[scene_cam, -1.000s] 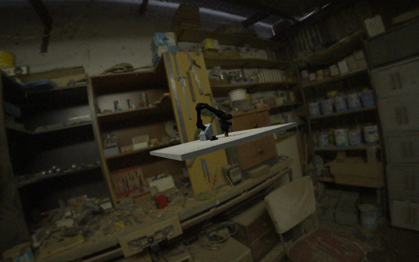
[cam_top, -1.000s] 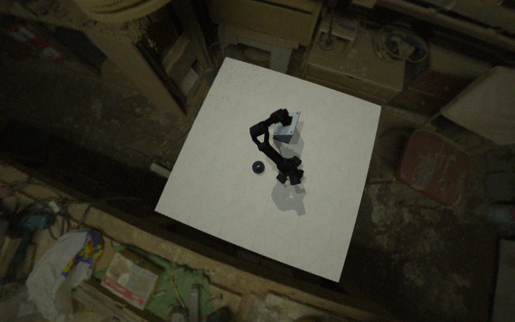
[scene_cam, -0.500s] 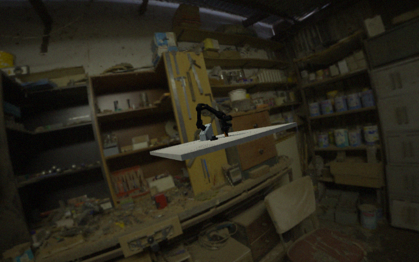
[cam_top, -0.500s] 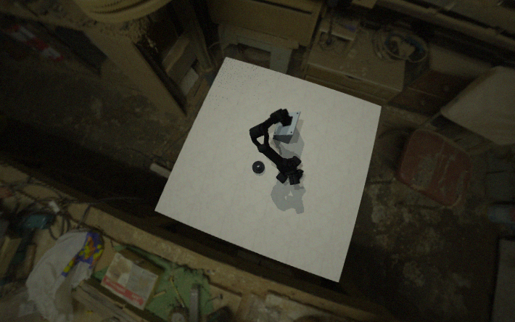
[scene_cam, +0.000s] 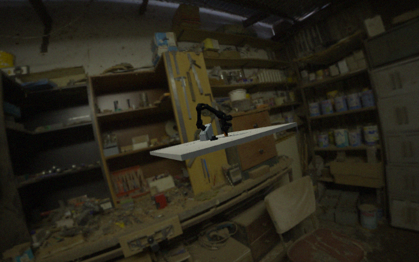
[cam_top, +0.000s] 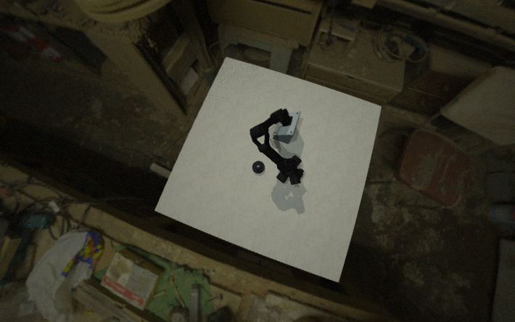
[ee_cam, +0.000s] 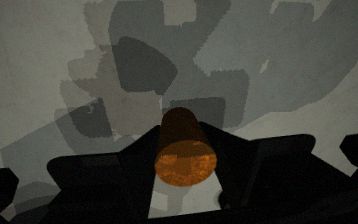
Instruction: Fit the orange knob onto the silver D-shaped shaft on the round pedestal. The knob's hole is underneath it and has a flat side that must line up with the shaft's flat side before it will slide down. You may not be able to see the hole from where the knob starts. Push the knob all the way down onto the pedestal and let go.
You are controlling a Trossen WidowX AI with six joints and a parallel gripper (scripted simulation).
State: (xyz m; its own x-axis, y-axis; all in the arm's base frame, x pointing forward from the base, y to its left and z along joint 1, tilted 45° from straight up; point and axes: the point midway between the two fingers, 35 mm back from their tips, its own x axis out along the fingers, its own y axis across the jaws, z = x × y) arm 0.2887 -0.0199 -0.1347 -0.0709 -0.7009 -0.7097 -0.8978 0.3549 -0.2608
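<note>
Orange knob, wrist view: the knob (scene_cam: pixel 225 134) (ee_cam: pixel 185 162) stood between the fingers of the claw (scene_cam: pixel 226 132) (ee_cam: pixel 179 127) — gripped from both sides.
Arm, top view: the black arm (cam_top: pixel 270 152) (scene_cam: pixel 213 109) reached over the white table (cam_top: pixel 323 228) (scene_cam: pixel 241 140); the knob was hidden.
Pedestal, top view: the dark round pedestal (cam_top: pixel 258 167) (scene_cam: pixel 213 138) sat on the table, apart from the claw.
Knob, exterior view: an orange sliver showed below the claw, at the table — off the pedestal.

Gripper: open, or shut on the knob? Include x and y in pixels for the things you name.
Shut on the orange knob (scene_cam: pixel 225 134) (ee_cam: pixel 185 164); the wrist view shows a black finger (ee_cam: pixel 140 160) against each side of it.
</note>
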